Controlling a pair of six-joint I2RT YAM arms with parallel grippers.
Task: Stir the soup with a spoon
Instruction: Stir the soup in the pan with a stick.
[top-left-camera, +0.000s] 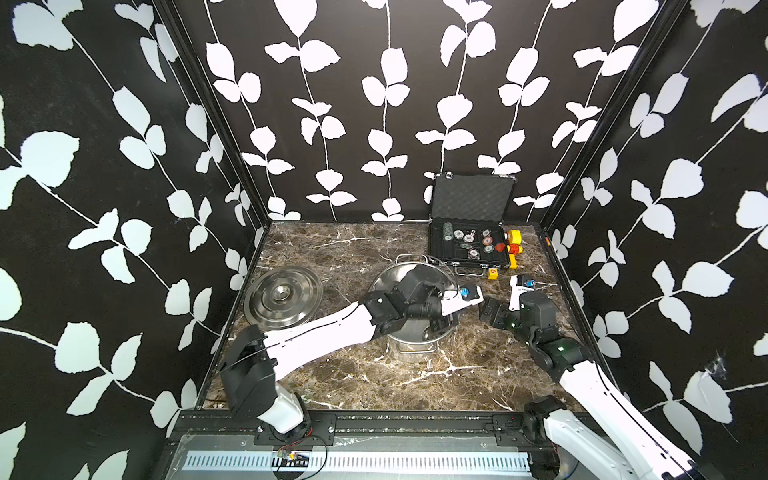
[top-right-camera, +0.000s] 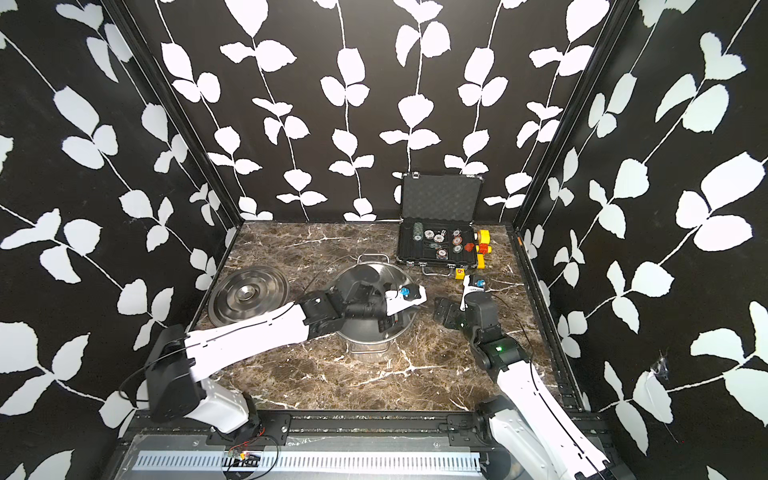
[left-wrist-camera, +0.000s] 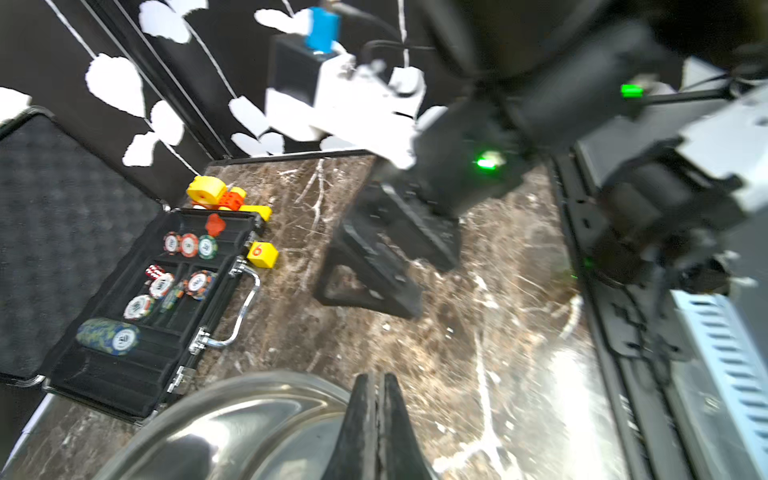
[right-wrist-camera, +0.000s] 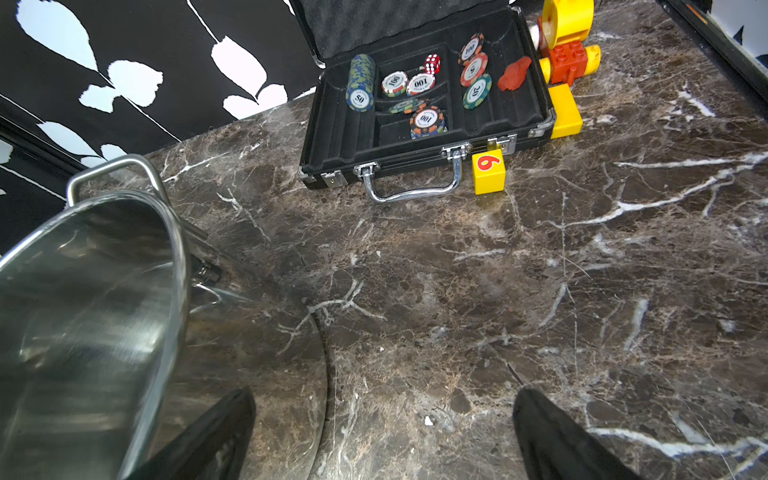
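The soup's steel pot (top-left-camera: 390, 276) (top-right-camera: 374, 270) stands mid-table with no liquid showing. My left arm reaches over it, and the left gripper (top-left-camera: 440, 324) (left-wrist-camera: 376, 376) hangs just inside the right rim. Its fingers are shut on a thin pale steel strip (left-wrist-camera: 374, 419), the spoon's handle. The arm hides the spoon's bowl. The left wrist view is blurred and shows the pot's rim (left-wrist-camera: 249, 407) beside the fingers. My right gripper (top-left-camera: 492, 309) (right-wrist-camera: 384, 399) is open and empty, raised over bare marble to the right of the pot (right-wrist-camera: 83, 311).
The pot's flat lid (top-left-camera: 282, 295) lies on the table at the left. An open black case of poker chips (top-left-camera: 469, 245) (right-wrist-camera: 415, 137) stands at the back right. Beside the case are a yellow numbered block (top-left-camera: 492, 273) (right-wrist-camera: 489, 172) and a yellow-red toy (top-left-camera: 513, 245).
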